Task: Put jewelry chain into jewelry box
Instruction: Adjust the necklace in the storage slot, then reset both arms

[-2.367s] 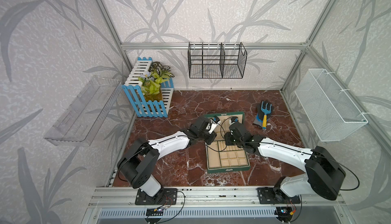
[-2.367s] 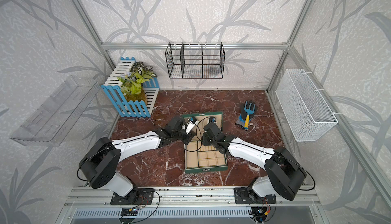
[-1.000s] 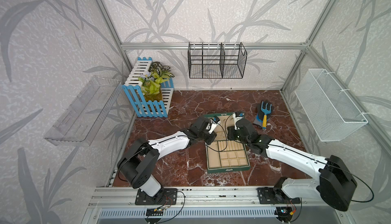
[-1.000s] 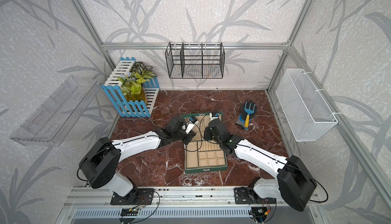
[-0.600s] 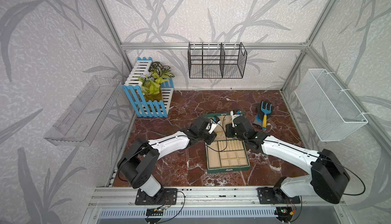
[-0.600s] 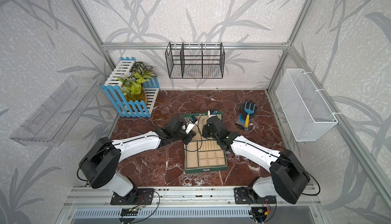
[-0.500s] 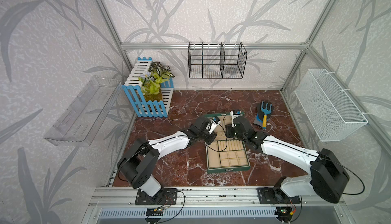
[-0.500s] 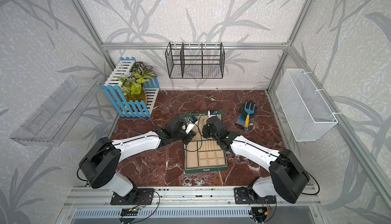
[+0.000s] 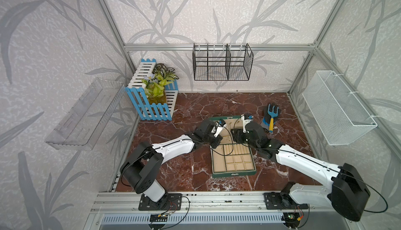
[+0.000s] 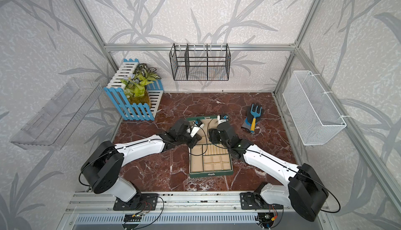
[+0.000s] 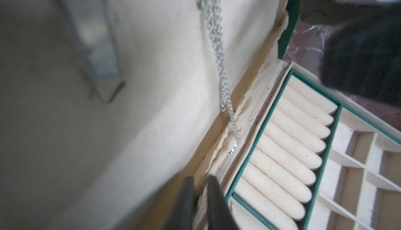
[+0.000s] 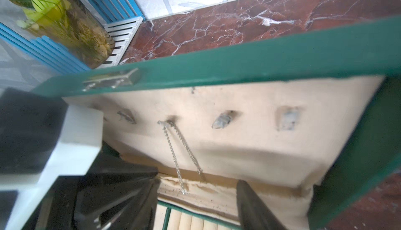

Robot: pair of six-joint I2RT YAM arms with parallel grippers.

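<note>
The left gripper (image 11: pixel 200 198) is only a crack apart and the right gripper (image 12: pixel 198 181) is spread wide, both empty, right at the raised lid (image 12: pixel 238 66) of the dark green, beige-lined hinged jewelry box (image 9: pixel 223 175). The thin silvery jewelry chain (image 11: pixel 218 50) hangs doubled from a metal hook (image 12: pixel 168 121) near the lid's top edge, long axis running down the lining, ends at the hinge crease. Box sits on a reddish-brown marble tabletop (image 9: pixel 195 109), grey leaf-print walls (image 9: pixel 217 22) behind it.

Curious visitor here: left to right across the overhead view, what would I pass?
Clear plastic wall shelf → blue-and-white picket planter → open dark green jewelry box → blue garden fork → white mesh wall basket.
</note>
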